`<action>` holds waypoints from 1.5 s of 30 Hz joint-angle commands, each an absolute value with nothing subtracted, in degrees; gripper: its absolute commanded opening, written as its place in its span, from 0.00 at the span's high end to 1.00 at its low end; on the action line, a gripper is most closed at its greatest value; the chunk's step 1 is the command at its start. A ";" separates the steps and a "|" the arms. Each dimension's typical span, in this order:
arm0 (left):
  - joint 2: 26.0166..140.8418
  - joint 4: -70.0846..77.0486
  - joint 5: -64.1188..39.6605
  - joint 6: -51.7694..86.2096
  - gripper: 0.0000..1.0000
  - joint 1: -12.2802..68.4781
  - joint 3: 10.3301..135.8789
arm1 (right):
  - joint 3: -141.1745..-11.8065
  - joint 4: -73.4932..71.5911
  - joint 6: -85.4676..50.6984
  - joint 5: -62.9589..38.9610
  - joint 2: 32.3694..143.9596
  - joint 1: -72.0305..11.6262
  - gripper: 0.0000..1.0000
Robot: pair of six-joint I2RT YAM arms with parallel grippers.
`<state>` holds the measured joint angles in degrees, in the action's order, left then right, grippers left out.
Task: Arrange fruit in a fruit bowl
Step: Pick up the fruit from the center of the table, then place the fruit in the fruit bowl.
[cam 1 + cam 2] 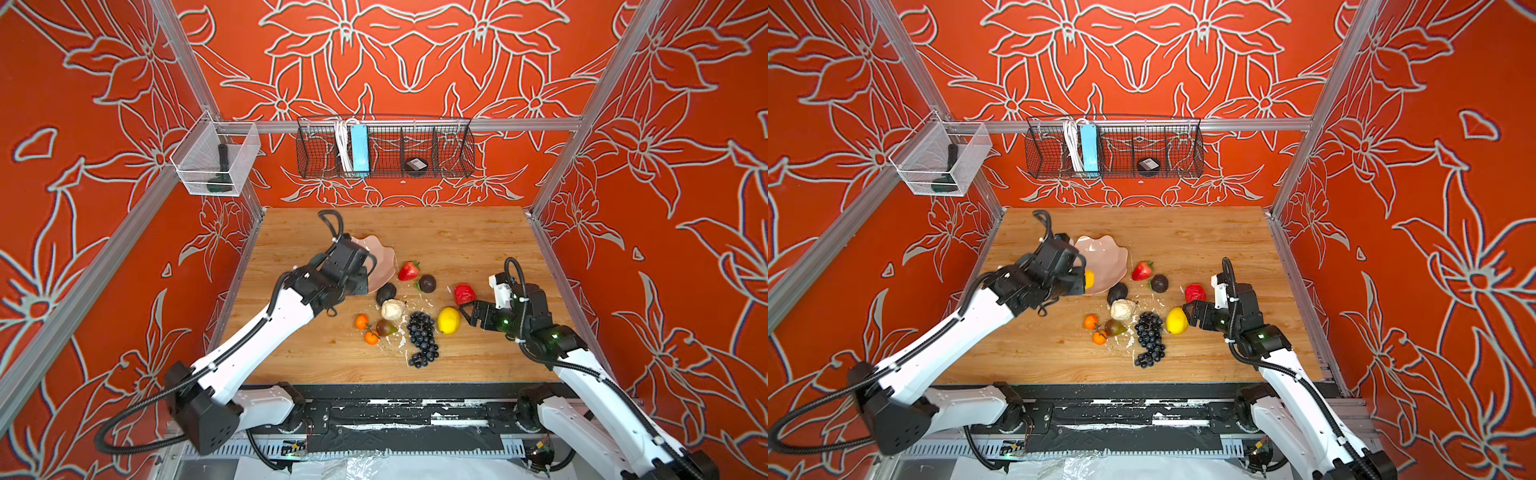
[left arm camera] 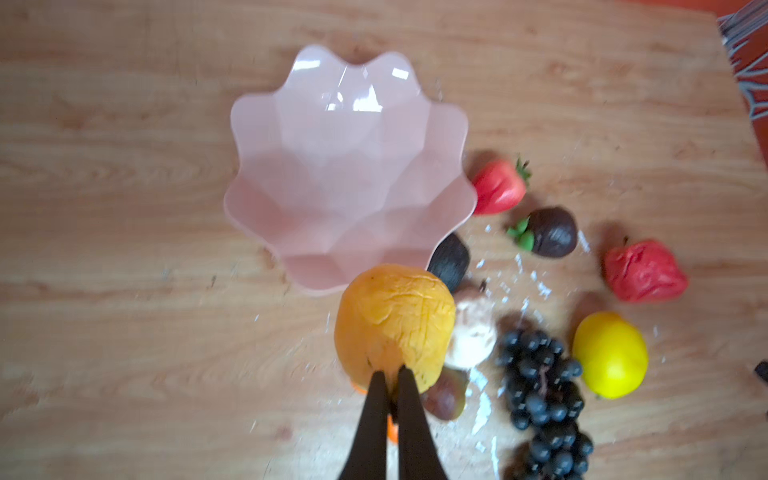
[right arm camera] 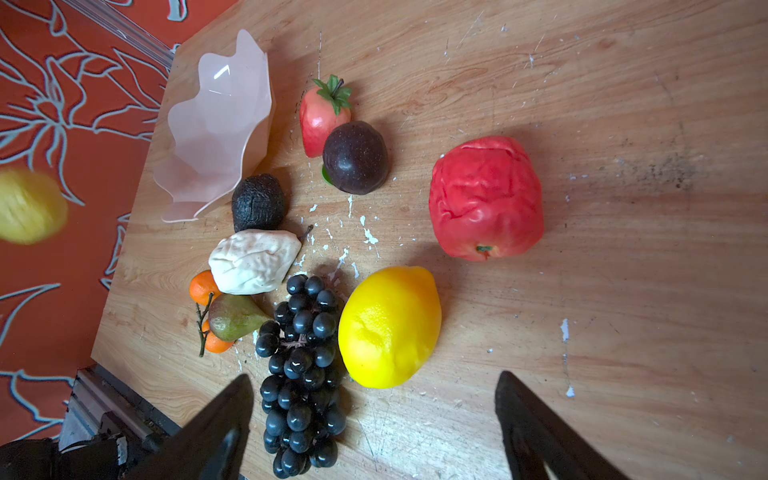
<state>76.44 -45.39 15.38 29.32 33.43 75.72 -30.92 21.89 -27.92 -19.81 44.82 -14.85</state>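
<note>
Beside fruit bowl [image 2: 324,174], dark avocado [image 2: 451,259]

The left gripper [image 2: 391,372] pinches a wrinkled orange-yellow fruit [image 2: 395,320] between nearly touching jaws. Just beyond them lies the pink fruit bowl [image 2: 266,137]; a grape bunch [image 2: 540,395] lies beside them.

my view, colours only: fruit bowl [image 2: 291,137] pale pink, glossy facets. creased lemon [image 2: 392,324] in my left gripper [image 2: 390,372] yellow-orange; fingers [image 2: 370,424] black. smooth lemon [image 3: 388,328] bright yellow. grape bunch [image 3: 301,374] blue-black. strawberry [image 3: 318,124] red, green leaves. crumpled fruit [image 3: 486,199] red. avocado [image 3: 257,203] near-black. lumpy piece [image 3: 253,262] cream. table [image 3: 602,104] light wood grain, white flecks. walls [image 1: 415,62] orange-red, grey-white flower outlines.
</note>
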 commanded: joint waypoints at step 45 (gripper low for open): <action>132.64 -60.74 8.35 24.09 0.87 18.46 121.66 | -30.16 26.98 -27.33 -19.60 40.70 -15.38 0.08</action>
